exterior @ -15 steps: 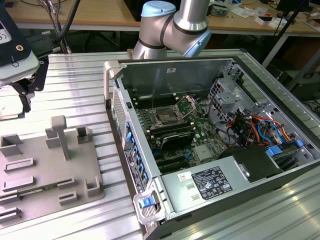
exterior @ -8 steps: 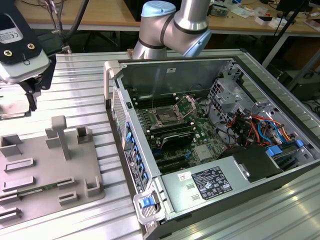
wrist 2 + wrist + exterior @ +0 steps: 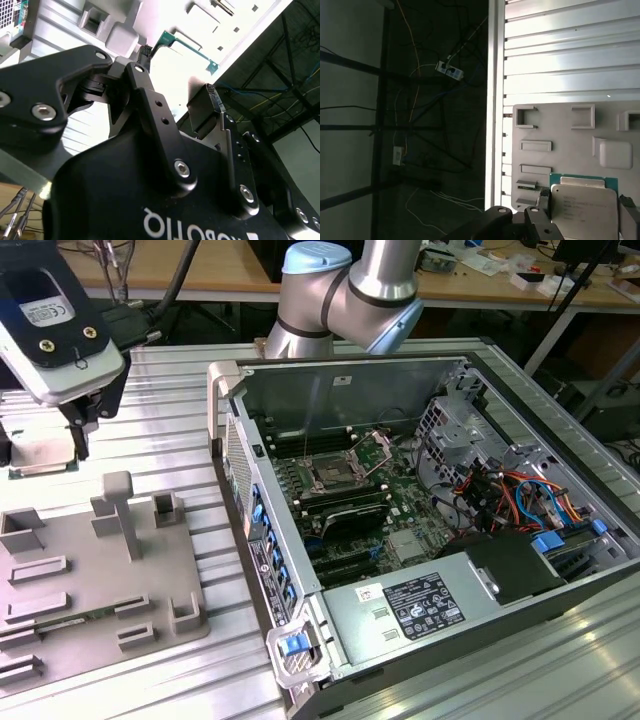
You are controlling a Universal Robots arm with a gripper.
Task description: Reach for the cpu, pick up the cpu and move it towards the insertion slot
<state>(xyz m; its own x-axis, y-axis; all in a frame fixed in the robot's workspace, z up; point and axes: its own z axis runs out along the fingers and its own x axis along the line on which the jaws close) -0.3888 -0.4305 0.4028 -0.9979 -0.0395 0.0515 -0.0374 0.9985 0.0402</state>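
Silvery cpu [image 3: 584,210] sits clamped between the narrowed fingers of the gripper [image 3: 45,438], seemingly lifted clear of the grey tray [image 3: 100,580], though contact underneath is hard to judge. Carry wants a level chip and edge-only grip, I judge; insertion slot [image 3: 333,475] lies well apart, inside the open case [image 3: 350,390]. Ribbed metal table [image 3: 170,410]; cluttered wooden benches [image 3: 230,265] behind.

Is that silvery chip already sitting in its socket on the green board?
No, the cpu is at the gripper on the exterior view's left, outside the computer case and well apart from the insertion slot.
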